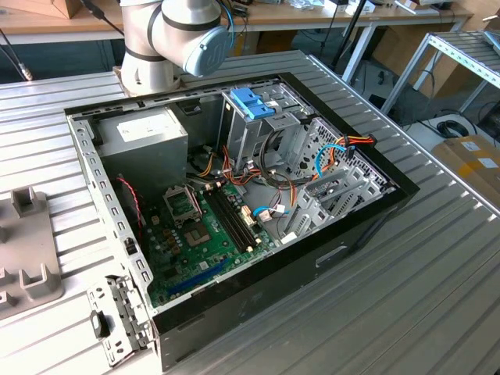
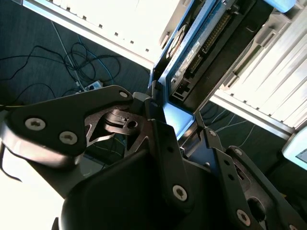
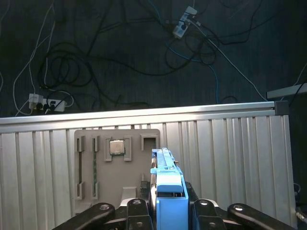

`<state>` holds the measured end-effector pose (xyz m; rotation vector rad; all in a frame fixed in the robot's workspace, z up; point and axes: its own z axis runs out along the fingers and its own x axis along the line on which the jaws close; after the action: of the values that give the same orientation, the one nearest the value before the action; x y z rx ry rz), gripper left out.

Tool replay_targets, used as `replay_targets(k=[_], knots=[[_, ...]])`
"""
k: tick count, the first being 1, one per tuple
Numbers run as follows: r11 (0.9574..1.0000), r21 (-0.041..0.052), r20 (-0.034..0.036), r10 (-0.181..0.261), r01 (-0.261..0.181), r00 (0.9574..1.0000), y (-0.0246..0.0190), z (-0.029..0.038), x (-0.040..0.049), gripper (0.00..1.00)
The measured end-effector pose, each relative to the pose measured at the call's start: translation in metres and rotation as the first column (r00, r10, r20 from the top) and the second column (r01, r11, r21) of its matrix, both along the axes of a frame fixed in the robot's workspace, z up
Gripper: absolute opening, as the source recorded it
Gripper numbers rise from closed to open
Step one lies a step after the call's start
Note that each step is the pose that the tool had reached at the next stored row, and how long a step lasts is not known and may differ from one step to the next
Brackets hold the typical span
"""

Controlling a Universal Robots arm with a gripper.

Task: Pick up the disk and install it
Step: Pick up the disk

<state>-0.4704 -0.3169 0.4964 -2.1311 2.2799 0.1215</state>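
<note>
The pincer (image 3: 169, 212) is clamped on the disk (image 3: 166, 178), one finger (image 3: 138, 211) on each side of its blue frame. The disk stands on edge between them and reaches out past the fingertips. In the second wrist view the pincer (image 2: 180, 125) grips the blue-edged end, and the disk's (image 2: 211, 50) dark body with its connector pins runs on beyond it. Under the disk in the first wrist view lies a grey tray (image 3: 86, 143) holding a square chip (image 3: 116, 147), on a ribbed metal table (image 3: 230, 158); cables (image 3: 96, 62) trail over the dark floor behind. The exterior view shows the arm (image 1: 172, 35) behind an open computer case (image 1: 328, 250), with a blue bracket (image 1: 251, 101) on its metal cage.
</note>
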Motion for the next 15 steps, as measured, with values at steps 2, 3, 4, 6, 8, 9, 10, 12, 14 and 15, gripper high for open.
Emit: replay_targets(k=[2,3,4,6,8,9,10,12,14,15], knots=[[1.0,0.0,-0.0001,0.0,0.0,1.0,0.0,0.0015,0.0,0.37],[1.0,0.0,0.0,0.0,0.0,1.0,0.0,0.0019,0.0,0.37],[1.0,0.0,0.0,0.0,0.0,1.0,0.0,0.003,0.0,0.37],[1.0,0.0,0.0,0.0,0.0,1.0,0.0,0.0052,0.0,0.37],[1.0,0.0,0.0001,0.0,0.0,1.0,0.0,0.0063,0.0,0.37],[1.0,-0.0001,0.0,0.0,0.0,1.0,0.0,0.0072,0.0,0.37],[1.0,0.0,0.0,0.0,0.0,1.0,0.0,0.0077,0.0,0.37],[1.0,0.0,0.0,0.0,0.0,1.0,0.0,0.0098,0.0,0.37],[1.0,0.0,0.0,0.0,0.0,1.0,0.0,0.0111,0.0,0.37],[1.0,0.0,0.0,0.0,0.0,1.0,0.0,0.012,0.0,0.37]])
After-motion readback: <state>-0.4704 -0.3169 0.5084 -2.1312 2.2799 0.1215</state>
